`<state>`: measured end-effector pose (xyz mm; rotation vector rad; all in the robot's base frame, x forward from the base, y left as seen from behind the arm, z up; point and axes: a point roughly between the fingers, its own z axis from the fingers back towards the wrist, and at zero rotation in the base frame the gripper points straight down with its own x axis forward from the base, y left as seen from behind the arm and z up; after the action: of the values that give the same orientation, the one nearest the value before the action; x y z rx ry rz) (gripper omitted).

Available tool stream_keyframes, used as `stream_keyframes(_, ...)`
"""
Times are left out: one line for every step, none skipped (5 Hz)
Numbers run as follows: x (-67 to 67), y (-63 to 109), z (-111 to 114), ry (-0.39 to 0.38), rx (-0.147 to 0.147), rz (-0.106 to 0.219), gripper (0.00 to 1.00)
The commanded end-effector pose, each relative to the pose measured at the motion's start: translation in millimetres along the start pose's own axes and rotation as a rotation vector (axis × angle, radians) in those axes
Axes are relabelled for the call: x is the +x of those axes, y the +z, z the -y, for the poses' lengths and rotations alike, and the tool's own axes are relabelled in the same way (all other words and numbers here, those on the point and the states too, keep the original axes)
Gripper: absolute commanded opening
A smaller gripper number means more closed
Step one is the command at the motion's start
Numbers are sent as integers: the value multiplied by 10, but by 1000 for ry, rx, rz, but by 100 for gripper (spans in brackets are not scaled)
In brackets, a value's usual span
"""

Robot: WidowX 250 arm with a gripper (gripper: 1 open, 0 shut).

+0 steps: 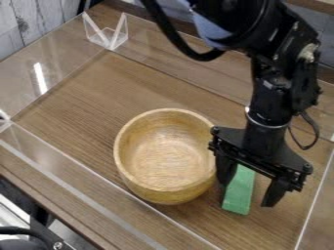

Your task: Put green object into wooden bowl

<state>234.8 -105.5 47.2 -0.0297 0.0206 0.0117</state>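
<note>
Camera view, lower right: our gripper stands wide, straddling the green object beside the wooden bowl.

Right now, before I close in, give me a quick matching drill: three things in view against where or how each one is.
Things:
1. green object
2. wooden bowl
3. gripper

States:
A. empty, sitting left of the block
B. jaws open, pointing down, straddling the block
C. lying flat on the table, right of the bowl

Pairs: 1-C, 2-A, 3-B
</note>
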Motion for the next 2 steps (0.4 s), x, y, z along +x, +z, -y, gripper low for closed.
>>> stream_keyframes(105, 202, 58, -2, -20, 69, 100)
stream_keyframes(157, 215, 11, 37, -17, 83, 100)
